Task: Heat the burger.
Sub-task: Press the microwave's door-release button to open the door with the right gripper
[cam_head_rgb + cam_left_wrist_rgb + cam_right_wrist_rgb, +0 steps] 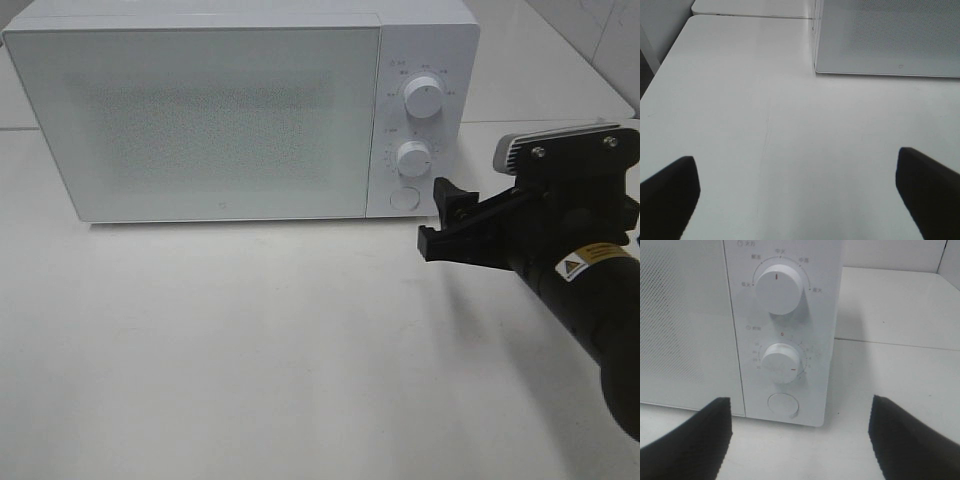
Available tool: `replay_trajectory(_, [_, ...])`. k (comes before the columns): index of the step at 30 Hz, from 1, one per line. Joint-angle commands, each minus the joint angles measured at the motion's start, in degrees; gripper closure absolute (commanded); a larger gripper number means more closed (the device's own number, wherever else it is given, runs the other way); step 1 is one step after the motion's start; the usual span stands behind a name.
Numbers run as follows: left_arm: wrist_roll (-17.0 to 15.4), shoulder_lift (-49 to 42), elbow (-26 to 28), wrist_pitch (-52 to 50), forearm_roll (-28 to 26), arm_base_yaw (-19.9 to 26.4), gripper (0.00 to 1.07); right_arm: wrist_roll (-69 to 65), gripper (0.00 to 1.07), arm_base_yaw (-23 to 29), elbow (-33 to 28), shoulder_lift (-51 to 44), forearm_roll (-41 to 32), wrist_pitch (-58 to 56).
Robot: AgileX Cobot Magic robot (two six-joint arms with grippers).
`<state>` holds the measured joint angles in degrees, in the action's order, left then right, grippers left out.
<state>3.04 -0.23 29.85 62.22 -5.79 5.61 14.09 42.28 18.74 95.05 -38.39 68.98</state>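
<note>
**Right jaws face the microwave controls; burger out of sight**

The burger shows in no view. The door (200,120) of the white microwave (420,30) is shut, and its frosted, finely dotted panel hides the inside, so whether the burger sits in there cannot be told.

The step in hand looks like working the controls. The right jaws stand wide and empty, pointed at the control panel (825,340) and apart from it. Straight ahead, on the line between them, is the lower knob (781,363), whose red mark points away from the red zero on its scale. The round button (783,405) sits nearest the jaws and the upper knob (777,290) farthest from them. The left jaws are also wide and hold nothing. Only bare bench (790,125) lies between them, with the microwave's near corner well ahead.

If the lower knob needs more turn, the right jaws should move forward, centre on it, close on its rim and twist. If heating is already set, they need only back off.

Both knobs are smooth white plastic cylinders with a slim red line. The button is a flat, glossy disc. The ribbed pads (690,445) are dark and matte, and the bench is plain, pale and smooth.
</note>
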Motion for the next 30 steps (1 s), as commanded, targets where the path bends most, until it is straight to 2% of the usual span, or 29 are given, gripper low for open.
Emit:
replay_trajectory(1, [-0.3, -0.4, -0.2, -0.7, -0.1, 0.2, 0.07, -0.4, 0.32, 1.6, 1.7, 1.5, -1.7, 6.3])
replay_trajectory(8, [-0.3, -0.4, -0.2, -0.7, -0.1, 0.2, 0.07, 0.1, 0.32, 4.8, 5.2, 5.7, -5.6, 5.3])
replay_trajectory(17, [-0.3, -0.4, -0.2, -0.7, -0.1, 0.2, 0.07, -2.0, 0.32, 4.8, 6.7, 7.6, -6.3, 2.8])
replay_trajectory(23, [-0.3, -0.4, -0.2, -0.7, -0.1, 0.2, 0.07, -17.3, 0.35, 4.8, 6.7, 7.6, -6.3, 2.8])
replay_trajectory(25, [-0.3, -0.4, -0.2, -0.7, -0.1, 0.2, 0.07, -28.1, 0.38, 4.8, 6.7, 7.6, -6.3, 1.5])
replay_trajectory(26, [-0.3, -0.4, -0.2, -0.7, -0.1, 0.2, 0.07, -28.1, 0.38, 4.8, 6.7, 7.6, -6.3, 1.5])
replay_trajectory(27, [-0.3, -0.4, -0.2, -0.7, -0.1, 0.2, 0.07, -35.9, 0.41, 4.8, 6.7, 7.6, -6.3, 0.4])
replay_trajectory(28, [-0.3, -0.4, -0.2, -0.7, -0.1, 0.2, 0.07, -35.9, 0.41, 4.8, 6.7, 7.6, -6.3, 0.4])
replay_trajectory(30, [-0.3, -0.4, -0.2, -0.7, -0.1, 0.2, 0.07, -46.7, 0.46, 4.8, 6.7, 7.6, -6.3, -1.1])
